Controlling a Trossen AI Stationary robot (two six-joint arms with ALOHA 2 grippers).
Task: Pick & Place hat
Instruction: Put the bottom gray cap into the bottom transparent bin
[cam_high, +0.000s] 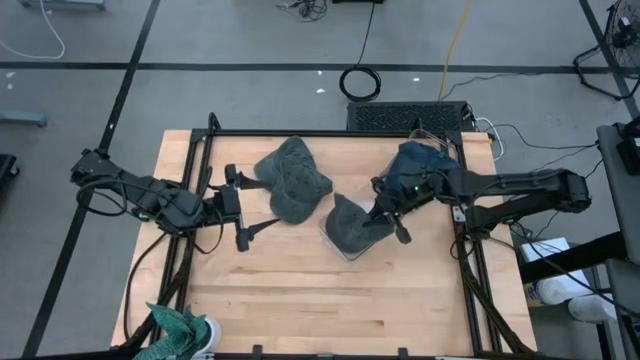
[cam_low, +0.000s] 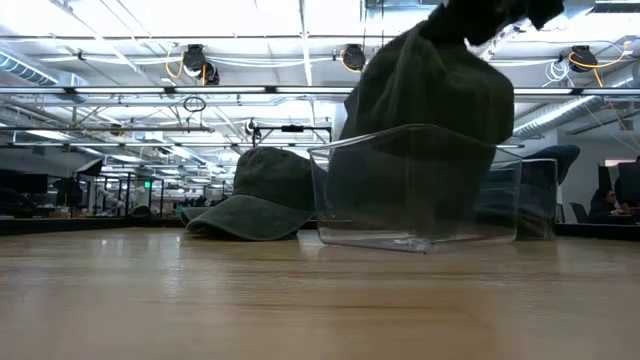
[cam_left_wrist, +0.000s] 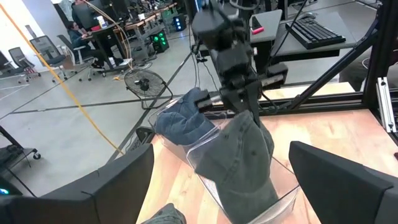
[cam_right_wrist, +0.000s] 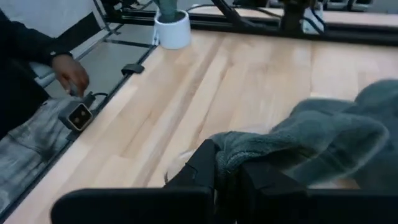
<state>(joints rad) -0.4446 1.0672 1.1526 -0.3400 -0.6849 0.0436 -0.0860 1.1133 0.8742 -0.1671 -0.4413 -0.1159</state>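
A grey-green hat (cam_high: 350, 225) hangs from my right gripper (cam_high: 385, 215), which is shut on it, over a clear plastic bin (cam_low: 415, 190) at the table's middle. It also shows in the left wrist view (cam_left_wrist: 245, 162). A second dark green hat (cam_high: 292, 180) rests on its brim and rim on the table, left of the bin. A blue hat (cam_high: 420, 160) lies in another clear bin at the far right. My left gripper (cam_high: 240, 208) is open and empty, just left of the green hat on the table. My right gripper pinches a bunched fold of the hat's cloth at its top (cam_right_wrist: 249, 146) between its two fingers. The fingers (cam_left_wrist: 249, 102) come from above, slanting down. The hat hangs slack below them, its lower part (cam_low: 420, 170) inside the clear bin.
Black frame rails (cam_high: 200, 170) run along the table's left, right and far sides. A white cup with a green thing (cam_high: 190, 330) stands at the near left corner. A person's hand (cam_right_wrist: 71, 74) holds a small device beside the table's edge. Bare wood lies toward the near edge.
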